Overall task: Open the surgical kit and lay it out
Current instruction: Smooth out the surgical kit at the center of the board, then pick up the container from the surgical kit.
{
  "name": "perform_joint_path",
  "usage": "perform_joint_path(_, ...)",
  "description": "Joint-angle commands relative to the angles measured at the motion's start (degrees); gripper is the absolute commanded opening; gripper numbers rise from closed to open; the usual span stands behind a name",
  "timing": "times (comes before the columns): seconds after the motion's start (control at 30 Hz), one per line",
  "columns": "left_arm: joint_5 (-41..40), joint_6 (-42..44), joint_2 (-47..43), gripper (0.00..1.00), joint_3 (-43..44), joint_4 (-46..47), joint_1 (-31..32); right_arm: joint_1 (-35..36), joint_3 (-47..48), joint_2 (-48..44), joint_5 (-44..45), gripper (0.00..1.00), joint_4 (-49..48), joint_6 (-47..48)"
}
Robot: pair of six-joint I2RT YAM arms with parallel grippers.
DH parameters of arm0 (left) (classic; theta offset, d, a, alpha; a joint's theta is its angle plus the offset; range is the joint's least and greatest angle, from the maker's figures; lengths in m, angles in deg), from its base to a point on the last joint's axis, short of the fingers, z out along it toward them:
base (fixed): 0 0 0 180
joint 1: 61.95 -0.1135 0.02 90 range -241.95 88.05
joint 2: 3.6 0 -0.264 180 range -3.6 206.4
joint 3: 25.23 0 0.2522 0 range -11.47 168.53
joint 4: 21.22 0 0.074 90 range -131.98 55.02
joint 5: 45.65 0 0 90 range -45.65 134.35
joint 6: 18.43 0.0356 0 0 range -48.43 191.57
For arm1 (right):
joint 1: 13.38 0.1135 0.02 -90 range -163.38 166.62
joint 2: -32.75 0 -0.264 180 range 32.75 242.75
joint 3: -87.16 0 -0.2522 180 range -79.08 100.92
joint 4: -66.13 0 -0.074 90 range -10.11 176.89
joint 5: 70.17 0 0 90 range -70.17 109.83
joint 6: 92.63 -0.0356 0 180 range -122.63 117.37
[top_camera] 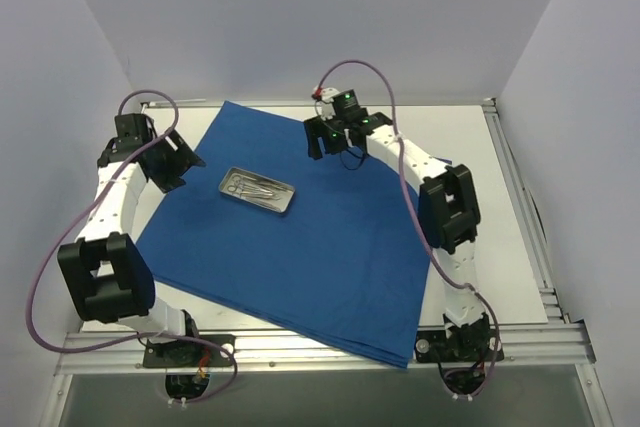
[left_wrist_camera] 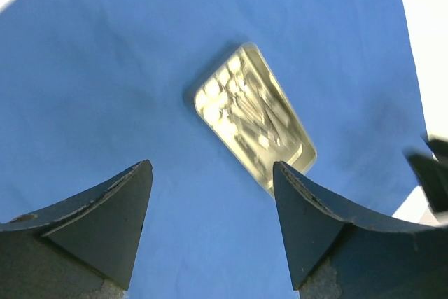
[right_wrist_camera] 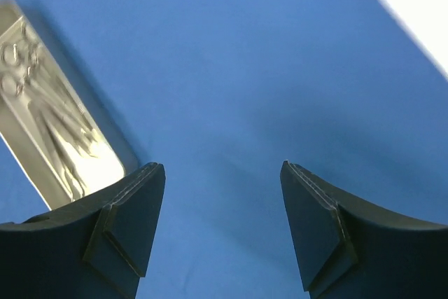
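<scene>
Across the white table top (top_camera: 470,147), the royal-blue cloth wrap (top_camera: 330,247) lay spread open and nearly flat, one corner hanging past the near edge. On its left-of-centre part sat the small rectangular shiny metal tray (top_camera: 257,190), and the thin silver scissor-like instruments (top_camera: 250,187) lay bunched together inside it.

The left gripper (top_camera: 178,165) hung above the cloth's left edge with its jaws apart and nothing between them; its wrist view looked down past the fingertips at the tray (left_wrist_camera: 255,120). The right gripper (top_camera: 335,145) hovered over the far part of the cloth, near the tray but clear of it, jaws likewise apart and empty, with the tray (right_wrist_camera: 49,124) at the left of its view.

Unwrapping looked done, so the step in hand seemed to be laying out the instruments, none of which was yet on the cloth. The next move would call for one gripper to descend over the tray and pinch a single instrument. They overlap, so separating one needs care, and the light tray might slide.
</scene>
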Motion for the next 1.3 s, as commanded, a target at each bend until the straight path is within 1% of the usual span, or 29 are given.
perform_joint_path(0.0, 2.06, 1.48, -6.97, 0.79, -3.67, 3.78, 1.8, 4.96, 9.31, 5.22, 0.17, 0.68, 6.64, 7.21)
perform_joint_path(0.03, 2.15, 1.4, -9.5, 0.79, -4.63, 4.4, 1.98, 5.67, 11.18, 6.47, 0.0, 0.68, 7.71, 9.13)
perform_joint_path(0.13, 3.46, 0.87, -13.29, 0.79, -7.8, 6.16, 3.2, 8.31, 16.1, 9.81, -0.44, 0.67, 10.27, 12.04)
perform_joint_path(0.23, 4.52, 1.66, -15.85, 0.8, -9.12, 5.99, 4.17, 9.54, 16.47, 10.61, -1.06, 0.66, 8.78, 13.02)
perform_joint_path(0.27, 4.44, 1.92, -16.38, 0.8, -9.21, 5.47, 4.35, 9.63, 16.47, 10.7, -1.67, 0.64, 8.34, 12.67)
perform_joint_path(0.3, 4.17, 2.44, -16.82, 0.85, -9.56, 4.16, 4.61, 9.72, 16.56, 10.96, -1.85, 0.63, 7.64, 12.41)
perform_joint_path(0.33, 3.74, 2.54, -18.22, 0.92, -9.74, 3.53, 5.31, 9.72, 16.3, 10.96, -2.11, 0.6, 7.46, 12.14)
perform_joint_path(0.37, 2.69, 2.71, -19.1, 0.92, -10.09, 3.09, 6.02, 9.63, 15.69, 10.79, -2.2, 0.56, 7.02, 11.27)
perform_joint_path(0.43, 1.71, 2.28, -21.65, 0.93, -11.05, 0.9, 7.51, 9.63, 14.37, 9.56, -2.02, 0.52, 5.88, 10.04)
perform_joint_path(0.47, 1.27, 1.93, -22.44, 0.93, -11.15, -0.59, 8.56, 9.54, 11.23, 8.69, -2.37, 0.5, 4.92, 8.9)
perform_joint_path(0.53, -0.66, 0.43, -24.9, 0.91, -12.72, -3.93, 9.27, 9.45, 7.26, 5.26, -0.18, 0.5, 1.84, 2.5)
perform_joint_path(0.57, -0.58, -0.01, -25.52, 0.9, -13.08, -6.47, 9.28, 9.54, 3.94, 4.21, 0.34, 0.5, 1.57, 0.12)
perform_joint_path(0.6, -0.23, -0.27, -25.96, 0.9, -13.25, -7.97, 9.19, 9.72, 2.95, 2.19, 3.31, 0.5, 2.88, -4.6)
perform_joint_path(0.63, -0.57, -0.36, -25.97, 0.84, -12.39, -9.81, 9.27, 9.72, 1.98, 1.04, 3.95, 0.5, 4.19, -6.56)
perform_joint_path(0.67, -1.01, -0.45, -25.53, 0.82, -11.25, -13.92, 9.28, 9.72, 1.01, 0.16, 4.48, 0.44, 5.69, -7.63)
perform_joint_path(0.7, -1.19, 0.16, -24.31, 0.81, -10.19, -15.44, 9.54, 9.89, 1.26, -1.85, 6.48, 0.43, 10.57, -8.16)
perform_joint_path(0.73, -1.97, -0.01, -23.69, 0.8, -9.22, -16.94, 11.1, 9.89, 1.61, -2.83, 11.72, 0.43, 13.32, -9.12)
perform_joint_path(0.77, -2.85, -0.8, -22.98, 0.8, -7.56, -18.34, 11.29, 9.63, 2.31, -3.36, 13.25, 0.43, 16.22, -9.13)
perform_joint_path(0.8, -3.12, -2.54, -21.76, 0.8, -7.02, -20.01, 11.47, 9.37, 4.24, -4.41, 13.88, 0.44, 21.9, -8.7)
perform_joint_path(0.87, -3.91, -5.27, -20.7, 0.8, -6.93, -19.59, 12.08, 9.45, 5.13, -5.64, 18.26, 0.48, 26.34, -7.11)
perform_joint_path(0.9, -4.44, -9.37, -19.56, 0.8, -7.28, -18.89, 12.52, 9.45, 4.96, -7.3, 19.06, 0.5, 28.62, -7.02)
perform_joint_path(0.97, -2.69, -13.62, -17.98, 0.8, -8.68, -16.7, 12.79, 9.1, 3.12, -9.07, 19.6, 0.55, 29.52, -7.55)
perform_joint_path(1.0, -2.34, -17.12, -15.71, 0.8, -8.6, -15.64, 13.4, 8.84, 2.42, -10.99, 19.25, 0.56, 29.95, -7.98)
perform_joint_path(1.03, -2.25, -18.46, -14.55, 0.8, -8.42, -14.94, 15.06, 8.84, 0.93, -11.97, 18.81, 0.57, 30.05, -8.25)
perform_joint_path(1.13, -4.17, -22.42, -9.54, 0.77, -5.97, -15.11, 18.14, 8.75, -1.45, -15.48, 16.88, 0.59, 28.99, -8.78)
perform_joint_path(1.27, -8.12, -25.67, -4.62, 0.72, -1.75, -15.72, 19.03, 8.31, -5.23, -18.21, 16.87, 0.59, 28.38, -8.87)
